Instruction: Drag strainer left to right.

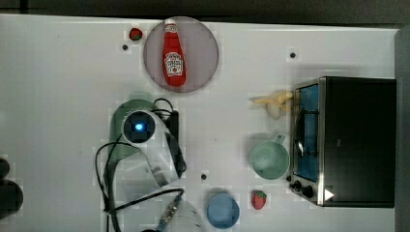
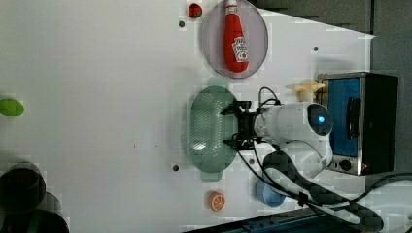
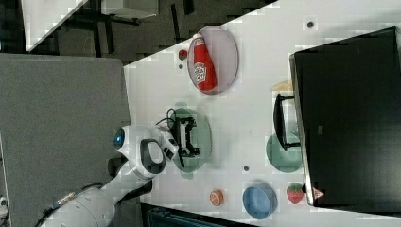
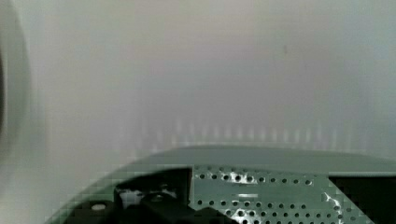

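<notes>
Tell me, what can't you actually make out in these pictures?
- Strainer, top view: mostly covered by the arm.
- Whether the open gripper touches the strainer: the left view's angle leaves it unclear.
- Blue bowl, left view: partly behind the arm and cables.
- Toaster oven interior: only partly in view.

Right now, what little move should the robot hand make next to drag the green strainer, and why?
Probably lower a bit more. The gripper is wide open over the strainer, by the rim on the left view's right. Its fingers reach down into the bowl, but no frame shows them gripping or pressing the rim, so dragging now might slip.
</notes>
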Tool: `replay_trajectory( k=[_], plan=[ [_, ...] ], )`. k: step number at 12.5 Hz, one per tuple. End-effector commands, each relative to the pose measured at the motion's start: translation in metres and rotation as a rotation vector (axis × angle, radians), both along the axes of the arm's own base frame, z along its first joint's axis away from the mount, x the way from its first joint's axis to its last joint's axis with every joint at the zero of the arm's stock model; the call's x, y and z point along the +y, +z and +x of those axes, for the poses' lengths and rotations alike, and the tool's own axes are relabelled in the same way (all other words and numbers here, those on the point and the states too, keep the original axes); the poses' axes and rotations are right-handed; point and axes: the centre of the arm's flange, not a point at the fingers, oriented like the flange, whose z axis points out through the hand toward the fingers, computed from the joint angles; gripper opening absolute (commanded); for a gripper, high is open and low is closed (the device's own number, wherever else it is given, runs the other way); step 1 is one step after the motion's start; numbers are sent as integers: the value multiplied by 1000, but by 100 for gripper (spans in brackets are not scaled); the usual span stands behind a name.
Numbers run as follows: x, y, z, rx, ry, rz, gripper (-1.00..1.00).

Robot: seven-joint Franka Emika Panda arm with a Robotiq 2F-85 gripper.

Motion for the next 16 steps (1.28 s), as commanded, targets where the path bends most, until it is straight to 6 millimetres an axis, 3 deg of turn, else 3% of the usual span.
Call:
replay_trajectory(
  k=[1,16],
  plan=[
    [-48,11,13,-23,25,-26,100],
    [-191,11,23,-24,37,-103,100]
  ],
)
